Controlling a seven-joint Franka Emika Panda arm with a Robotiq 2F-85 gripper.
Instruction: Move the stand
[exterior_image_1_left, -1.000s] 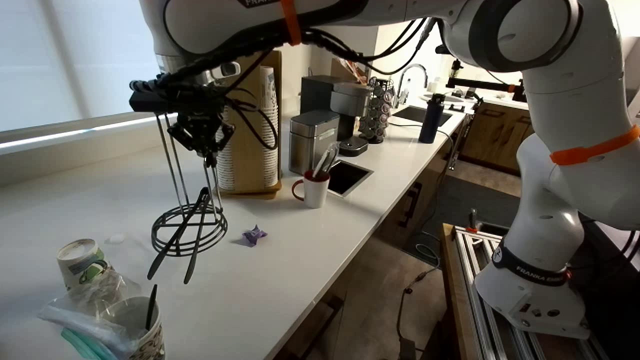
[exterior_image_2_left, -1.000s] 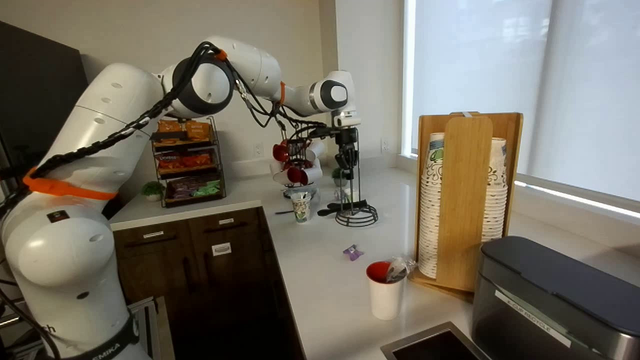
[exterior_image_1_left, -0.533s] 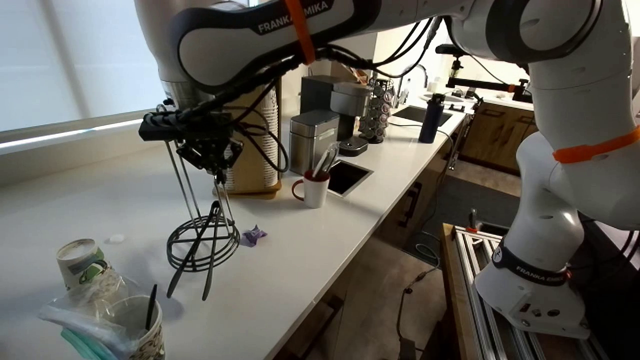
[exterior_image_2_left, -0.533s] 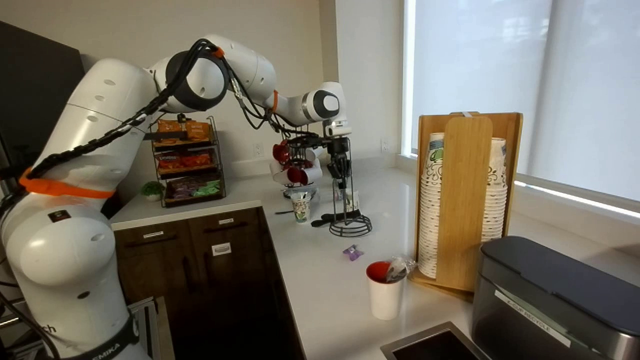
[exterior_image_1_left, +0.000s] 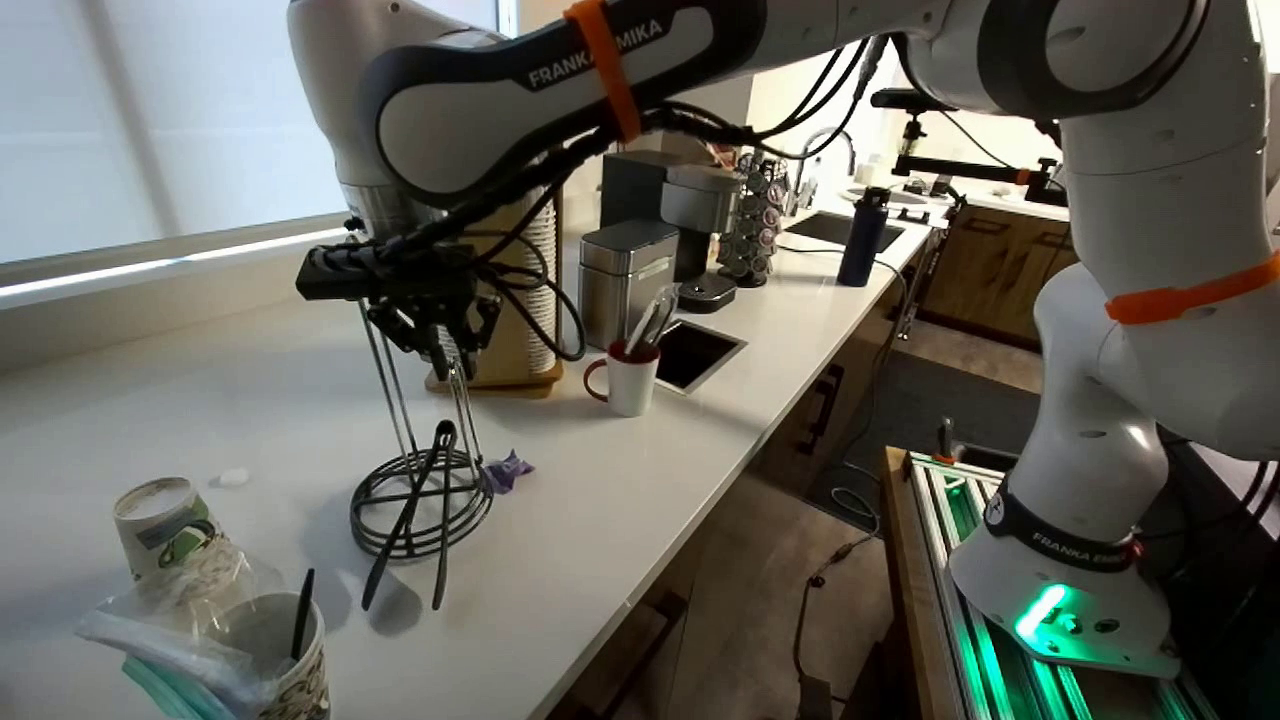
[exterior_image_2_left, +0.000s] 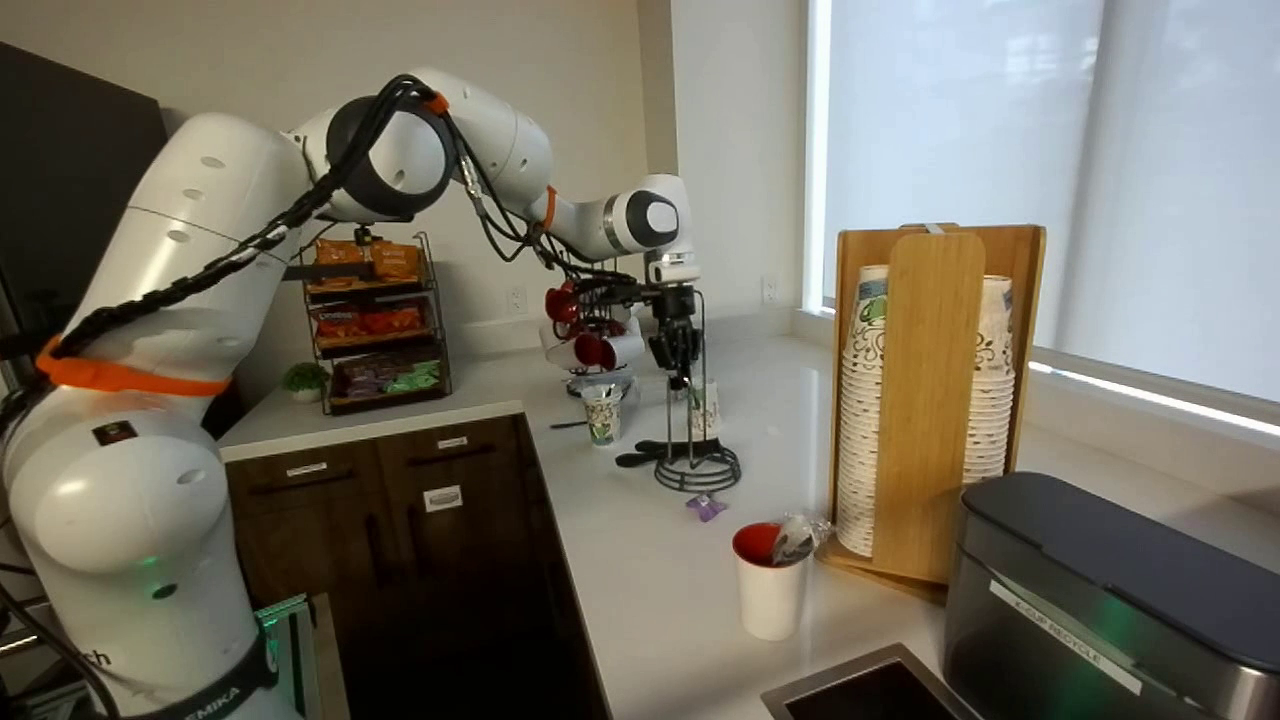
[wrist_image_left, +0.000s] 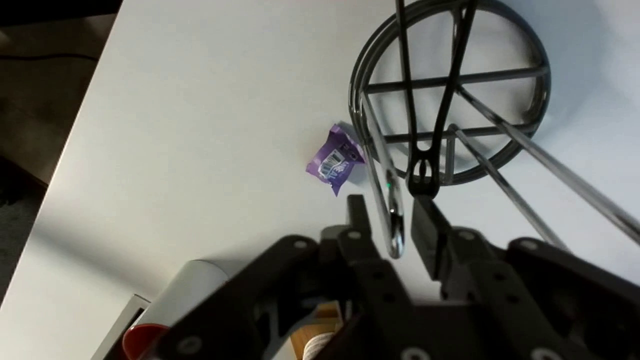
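Stand (wrist_image_left: 477, 131) is upright on the white counter (exterior_image_1_left: 560, 560), ring base down, with a purple wrapped packet (wrist_image_left: 336, 159) right at the ring's edge; can't tell if those two touch. Gripper (wrist_image_left: 392, 220) points down above the base, fingers (wrist_image_left: 428, 232) apart. In the wrist view the rounded top of the stand's shorter loop sits between them with light showing on both sides, so nothing is clamped. The stand's taller loop runs up past the fingers, off to one side. Black two-legged piece (wrist_image_left: 448, 95) lies slanted across the ring base, joined end near one finger in the wrist view, leg tips out beyond the ring; can't tell if it's fixed to the stand. White mug (exterior_image_1_left: 632, 383), red inside with a clear-wrapped item in it, stands near the wooden cup holder (exterior_image_2_left: 925, 420) in both exterior views. Steel bin (exterior_image_2_left: 1060, 640) labelled K-CUP RECYCLE is just beside that holder. Paper cups (exterior_image_1_left: 160, 515) and a clear plastic bag (exterior_image_1_left: 170, 640) are near the stand's other side. Robot base light (exterior_image_1_left: 1042, 610) glows green.
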